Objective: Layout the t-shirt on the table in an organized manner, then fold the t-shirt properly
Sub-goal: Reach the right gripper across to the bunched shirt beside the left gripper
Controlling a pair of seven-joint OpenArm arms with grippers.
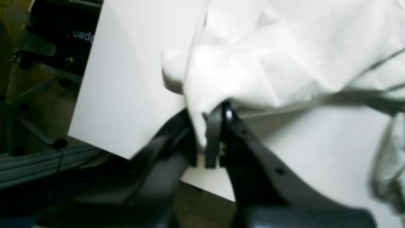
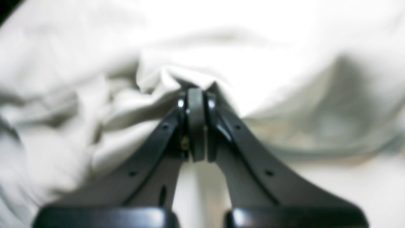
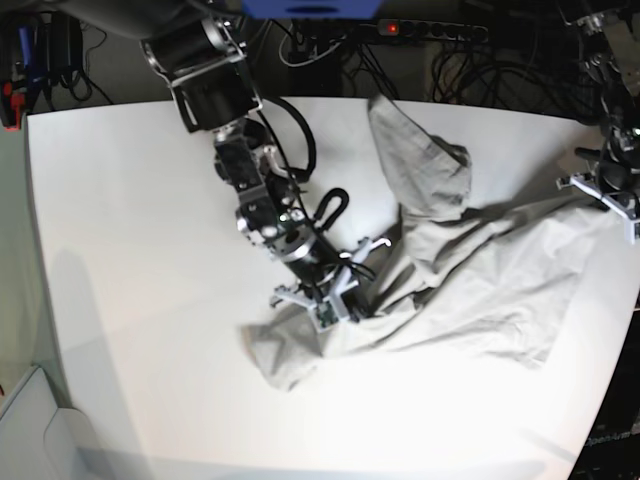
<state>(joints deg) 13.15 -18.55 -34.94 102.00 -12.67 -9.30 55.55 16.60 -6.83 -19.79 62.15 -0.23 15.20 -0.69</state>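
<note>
The pale grey t-shirt (image 3: 480, 270) lies crumpled across the right half of the white table (image 3: 130, 250), with one part bunched up toward the far edge. My right gripper (image 3: 335, 300) is at the shirt's near-left part, shut on a fold of the t-shirt (image 2: 95, 79); in the right wrist view the right gripper (image 2: 196, 91) pinches cloth at its tips. My left gripper (image 3: 615, 195) is at the table's right edge. In the left wrist view the left gripper (image 1: 212, 126) is shut on a hanging fold of the t-shirt (image 1: 284, 47), above the table (image 1: 126, 79).
Cables and a power strip (image 3: 430, 30) run behind the table's far edge. A white box (image 3: 30, 430) sits off the near-left corner. Past the table's corner, a metal frame (image 1: 31, 164) and floor show in the left wrist view.
</note>
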